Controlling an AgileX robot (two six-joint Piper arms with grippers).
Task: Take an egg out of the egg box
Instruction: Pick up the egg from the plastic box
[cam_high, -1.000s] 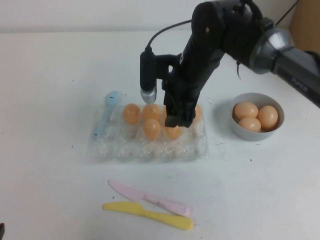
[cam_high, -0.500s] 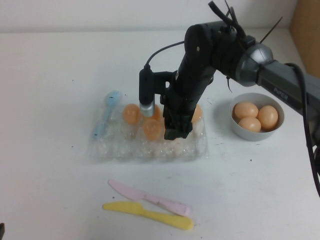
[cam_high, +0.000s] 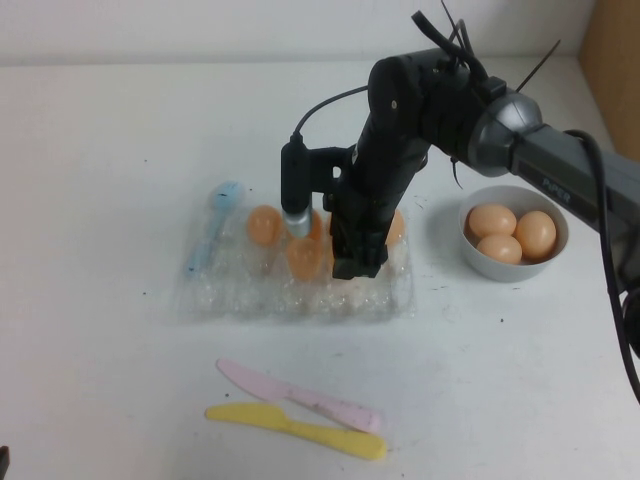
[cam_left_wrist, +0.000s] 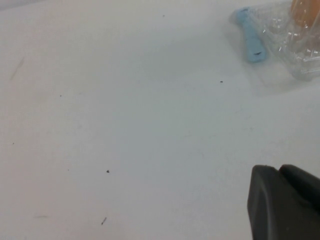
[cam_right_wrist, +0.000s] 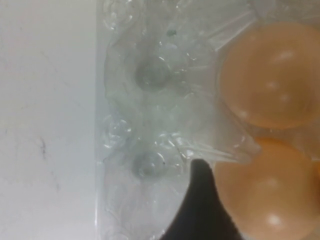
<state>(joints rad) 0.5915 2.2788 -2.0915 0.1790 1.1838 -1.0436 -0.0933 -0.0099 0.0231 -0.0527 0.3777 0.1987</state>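
The clear plastic egg box (cam_high: 250, 295) lies mid-table with several orange-tan eggs in its back cups, such as the egg (cam_high: 264, 226) at the left and the egg (cam_high: 305, 257) in the second row. My right gripper (cam_high: 358, 268) is lowered into the box right of that egg. In the right wrist view the egg (cam_right_wrist: 267, 192) lies close against the gripper, still in its cup, with a second egg (cam_right_wrist: 270, 75) beside it. My left gripper (cam_left_wrist: 282, 200) is shut and empty above bare table, left of the box (cam_left_wrist: 295, 47).
A round grey bowl (cam_high: 478, 262) with three eggs stands right of the box. A blue spoon (cam_high: 210, 235) lies along the box's left end, also in the left wrist view (cam_left_wrist: 248, 34). A pink knife (cam_high: 300, 397) and a yellow knife (cam_high: 300, 429) lie nearer me.
My right gripper has come down from above the eggs into the box, mostly in the first half second. It has hardly moved since. The eggs have not moved.
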